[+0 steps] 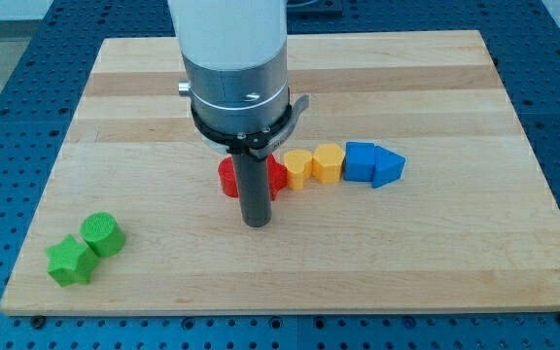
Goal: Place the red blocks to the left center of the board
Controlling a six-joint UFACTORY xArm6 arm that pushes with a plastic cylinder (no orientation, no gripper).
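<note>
The red blocks (227, 177) sit near board (436, 253) centre, partly hidden behind the rod, not at left centre; the push is judged outstanding. My tip (256, 223) rests just near of them and holds nothing, having no jaws.

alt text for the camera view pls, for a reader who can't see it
My tip rests on a wooden board just in front of two red blocks near its centre. Two yellow blocks and two blue blocks continue the row rightward; two green blocks sit at bottom left.
</note>
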